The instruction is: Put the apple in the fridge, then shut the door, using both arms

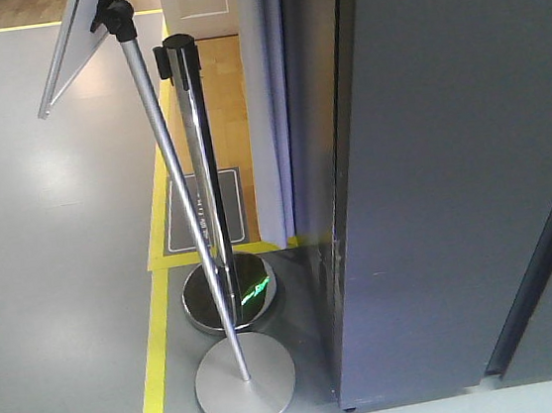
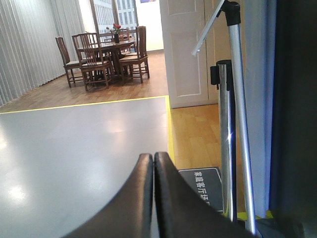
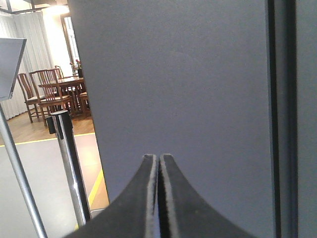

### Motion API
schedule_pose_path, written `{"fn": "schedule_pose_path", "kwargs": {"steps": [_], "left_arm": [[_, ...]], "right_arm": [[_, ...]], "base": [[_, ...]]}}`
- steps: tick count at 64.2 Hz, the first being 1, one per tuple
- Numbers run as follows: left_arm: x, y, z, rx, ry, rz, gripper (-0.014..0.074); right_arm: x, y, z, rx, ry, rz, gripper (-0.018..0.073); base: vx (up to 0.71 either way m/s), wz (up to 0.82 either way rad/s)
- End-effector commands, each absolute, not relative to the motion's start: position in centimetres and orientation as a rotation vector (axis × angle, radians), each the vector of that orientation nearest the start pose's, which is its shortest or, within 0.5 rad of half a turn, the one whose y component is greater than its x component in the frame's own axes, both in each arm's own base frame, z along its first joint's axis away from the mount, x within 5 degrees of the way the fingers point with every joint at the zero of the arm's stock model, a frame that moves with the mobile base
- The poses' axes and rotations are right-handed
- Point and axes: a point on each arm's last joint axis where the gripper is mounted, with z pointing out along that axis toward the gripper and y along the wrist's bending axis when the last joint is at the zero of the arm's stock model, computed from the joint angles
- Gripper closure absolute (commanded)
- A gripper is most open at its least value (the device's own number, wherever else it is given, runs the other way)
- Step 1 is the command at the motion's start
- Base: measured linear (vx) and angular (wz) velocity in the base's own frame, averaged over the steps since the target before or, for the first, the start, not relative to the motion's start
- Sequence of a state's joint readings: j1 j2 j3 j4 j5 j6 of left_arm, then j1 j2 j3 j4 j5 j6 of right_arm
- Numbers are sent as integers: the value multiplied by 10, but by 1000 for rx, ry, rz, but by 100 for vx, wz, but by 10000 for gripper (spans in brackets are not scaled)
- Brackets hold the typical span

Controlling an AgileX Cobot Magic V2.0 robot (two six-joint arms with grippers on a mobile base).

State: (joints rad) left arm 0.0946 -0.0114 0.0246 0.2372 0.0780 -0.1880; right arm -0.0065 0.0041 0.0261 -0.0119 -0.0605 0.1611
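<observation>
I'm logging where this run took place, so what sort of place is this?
Probably an indoor showroom or demo space, not a home kitchen: grey floor edged with yellow tape, a chrome queue post beside a sign stand, and a wooden dining set beyond.

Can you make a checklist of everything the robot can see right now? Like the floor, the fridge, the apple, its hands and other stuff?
Surface: grey floor with yellow tape lines.
Job's things: fridge, dark grey outside showing, door looks shut; apple: nothing seen.
Clutter: chrome barrier post; tilted sign stand.
Grippers: left gripper shut, empty; right gripper shut, empty, facing the fridge.
Cables: nothing seen.
Surroundings: wooden dining table and chairs, white door, curtains.
</observation>
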Motion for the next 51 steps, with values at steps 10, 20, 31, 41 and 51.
{"fn": "schedule_pose_path", "kwargs": {"steps": [10,20,31,41,51], "left_arm": [[56,6,196,-50,1518,101,602],[56,6,196,-50,1518,101,602],[56,6,196,-50,1518,101,602],[56,6,196,-50,1518,101,602],[56,6,196,-50,1518,101,602]], "right_arm": [[57,0,216,99,1386,107,561],[57,0,216,99,1386,107,561],[57,0,216,99,1386,107,561],[57,0,216,99,1386,107,561],[57,0,216,99,1386,107,561]], "base": [[0,0],[0,0],[0,0],[0,0],[0,0]]}}
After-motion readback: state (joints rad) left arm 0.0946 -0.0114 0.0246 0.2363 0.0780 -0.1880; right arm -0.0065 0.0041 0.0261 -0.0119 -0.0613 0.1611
